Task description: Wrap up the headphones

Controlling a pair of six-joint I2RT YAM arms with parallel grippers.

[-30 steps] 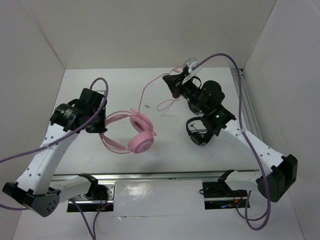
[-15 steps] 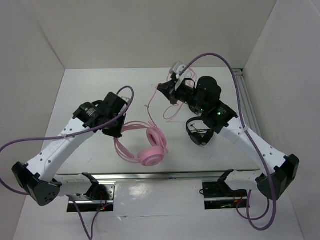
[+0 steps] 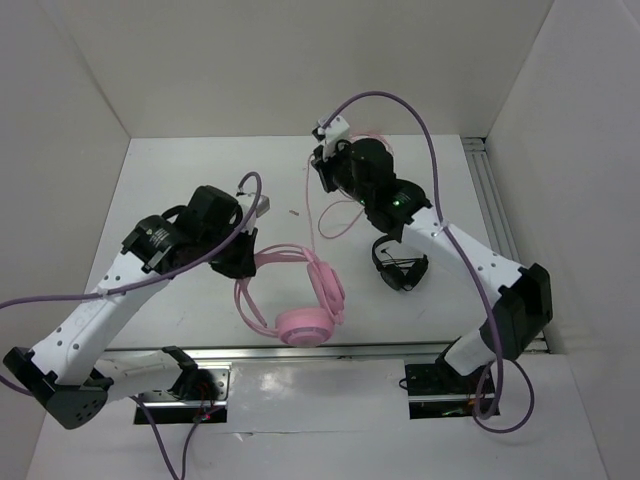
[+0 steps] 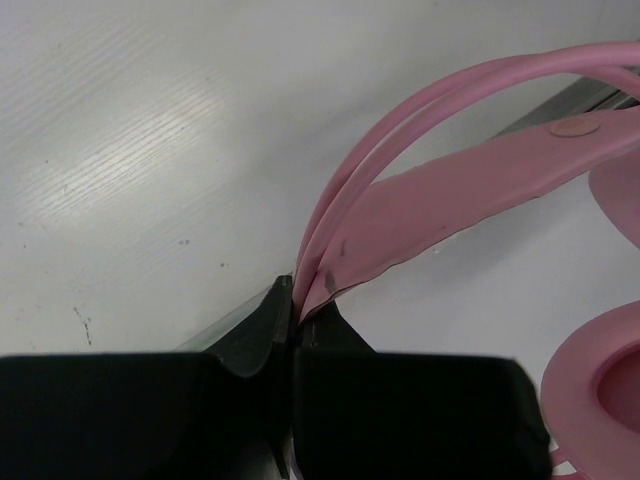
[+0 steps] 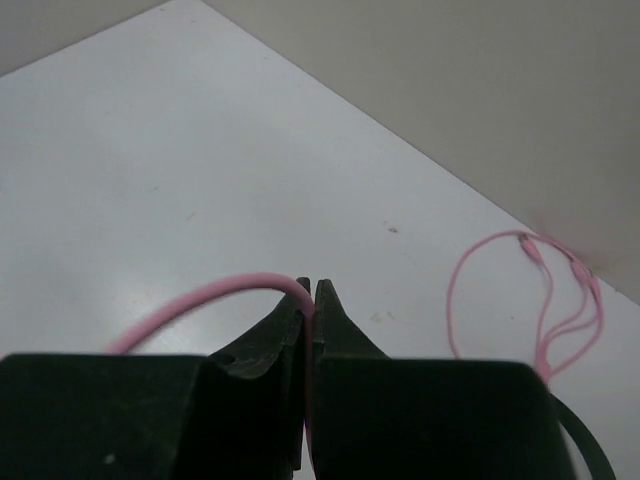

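Note:
The pink headphones (image 3: 303, 312) hang near the table's front edge, with one earcup low and one to its right. My left gripper (image 3: 247, 260) is shut on the double-wire headband at its left end. The left wrist view shows the jaws (image 4: 297, 308) pinching the headband (image 4: 450, 185), with an earcup (image 4: 600, 385) at the lower right. My right gripper (image 3: 320, 178) is raised at the back centre, shut on the thin pink cord (image 3: 310, 215). In the right wrist view the cord (image 5: 200, 300) passes between the closed jaws (image 5: 310, 292). More cord loops (image 5: 548, 300) lie on the table.
A pair of small black headphones (image 3: 399, 265) lies on the table under the right arm; the edge of another black pair shows in the right wrist view (image 5: 585, 445). A metal rail (image 3: 330, 352) runs along the table's near edge. White walls enclose the back and sides.
My left gripper carried the headphones right and toward the near edge. My right gripper moved left and back with the cord, lowering it.

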